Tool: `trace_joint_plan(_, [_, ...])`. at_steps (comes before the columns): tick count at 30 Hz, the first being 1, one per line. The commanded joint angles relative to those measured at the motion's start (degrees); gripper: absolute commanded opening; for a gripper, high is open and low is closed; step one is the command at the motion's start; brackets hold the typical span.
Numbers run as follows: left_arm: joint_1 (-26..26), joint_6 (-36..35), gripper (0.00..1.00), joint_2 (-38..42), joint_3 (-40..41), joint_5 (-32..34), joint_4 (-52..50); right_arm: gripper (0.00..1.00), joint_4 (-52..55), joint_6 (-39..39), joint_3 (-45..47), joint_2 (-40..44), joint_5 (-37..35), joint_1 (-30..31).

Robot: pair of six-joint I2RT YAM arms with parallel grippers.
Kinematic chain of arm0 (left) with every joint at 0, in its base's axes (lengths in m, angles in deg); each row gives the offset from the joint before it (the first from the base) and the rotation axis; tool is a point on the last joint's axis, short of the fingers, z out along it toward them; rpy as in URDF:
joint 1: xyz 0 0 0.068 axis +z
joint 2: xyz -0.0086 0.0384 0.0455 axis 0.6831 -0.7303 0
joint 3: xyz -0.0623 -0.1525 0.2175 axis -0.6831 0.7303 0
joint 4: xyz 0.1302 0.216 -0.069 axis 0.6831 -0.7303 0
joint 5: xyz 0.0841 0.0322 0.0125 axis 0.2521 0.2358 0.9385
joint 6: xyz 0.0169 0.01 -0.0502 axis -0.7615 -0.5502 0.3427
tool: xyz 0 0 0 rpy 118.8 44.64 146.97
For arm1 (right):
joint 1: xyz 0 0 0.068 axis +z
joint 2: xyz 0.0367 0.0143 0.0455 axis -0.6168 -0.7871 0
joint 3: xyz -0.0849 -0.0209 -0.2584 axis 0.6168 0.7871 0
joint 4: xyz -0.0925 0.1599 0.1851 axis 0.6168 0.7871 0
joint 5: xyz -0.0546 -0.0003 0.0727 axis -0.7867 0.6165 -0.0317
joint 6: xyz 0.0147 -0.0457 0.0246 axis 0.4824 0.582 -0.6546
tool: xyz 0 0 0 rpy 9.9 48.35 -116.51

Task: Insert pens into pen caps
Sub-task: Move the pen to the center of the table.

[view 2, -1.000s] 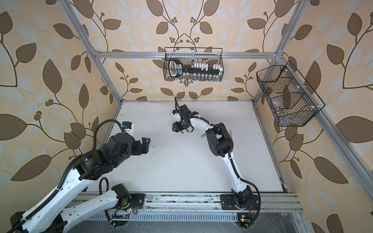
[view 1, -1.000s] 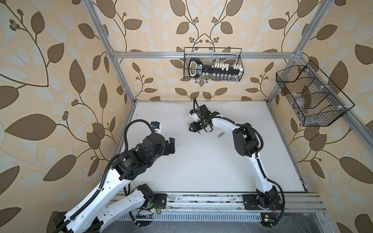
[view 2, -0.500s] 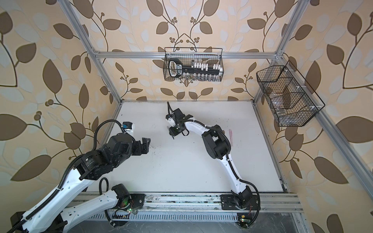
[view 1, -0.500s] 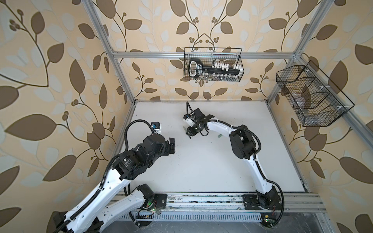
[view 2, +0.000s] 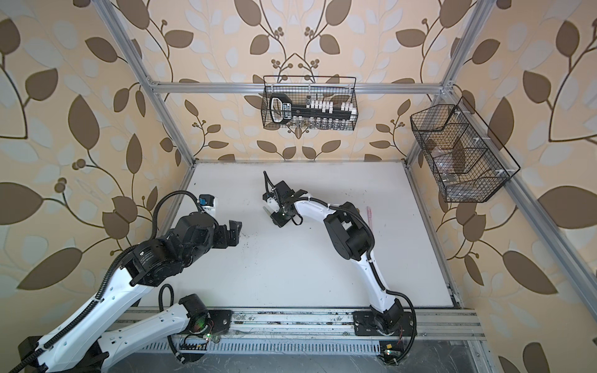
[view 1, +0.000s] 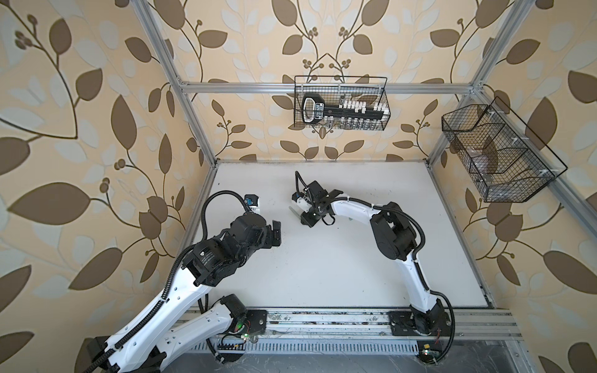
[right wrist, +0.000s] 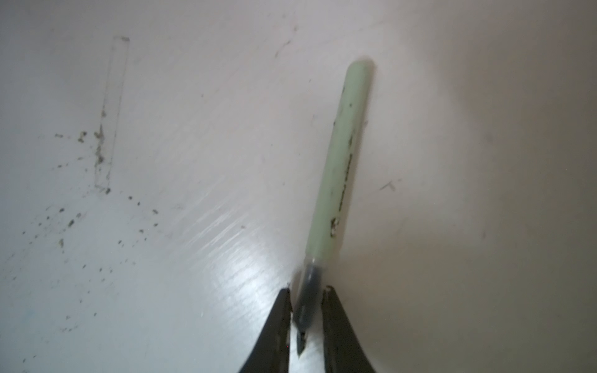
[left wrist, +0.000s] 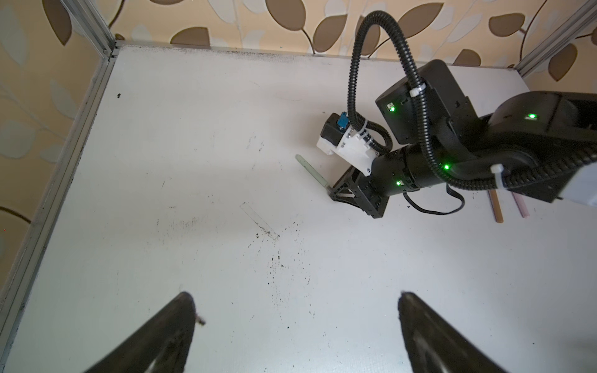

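A pale green pen (right wrist: 342,161) lies on the white table (view 1: 323,274), also seen in both top views (view 1: 294,211) (view 2: 267,210) and the left wrist view (left wrist: 311,171). My right gripper (right wrist: 307,290) is shut on its dark tip end, low over the table (view 1: 302,217). My left gripper (left wrist: 294,295) hovers wide open and empty at the table's left (view 1: 275,232). A brown pen (left wrist: 496,206) and a pink pen (left wrist: 520,206) (view 2: 369,214) lie behind the right arm. A small greenish piece, perhaps a pen cap (view 1: 350,219), peeks out by the right forearm.
A wire basket (view 1: 340,103) with a black tool hangs on the back wall. A second wire basket (view 1: 497,155) hangs on the right wall. Dark specks dot the table (left wrist: 277,258) between the grippers. Aluminium frame posts edge the table.
My right gripper has moved a little toward the front of the table and its jaws have closed on the green pen's tip. The left arm has not moved.
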Motion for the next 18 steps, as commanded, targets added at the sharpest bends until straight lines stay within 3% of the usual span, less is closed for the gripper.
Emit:
trace_joint_plan(1, [0.58, -1.44, 0.99, 0.04, 0.28, 2.37, 1.84, 0.21, 3.9, 4.04, 6.88, 2.9, 2.16, 0.57])
trace_joint_plan(5, [0.55, -2.27, 0.99, -1.78, 0.37, 4.19, 2.31, 0.22, 1.65, 4.72, 13.55, 7.08, 4.39, 0.79])
trace_joint_plan(11, [0.6, -4.3, 0.99, -5.0, 0.57, 3.44, 6.57, 0.35, -2.53, 3.37, 20.52, 11.24, 2.96, 1.19])
trace_joint_plan(18, [3.48, -8.73, 0.99, -12.41, 0.45, 1.37, 16.11, 0.46, -10.3, -5.92, 27.96, 21.17, 3.19, -2.75])
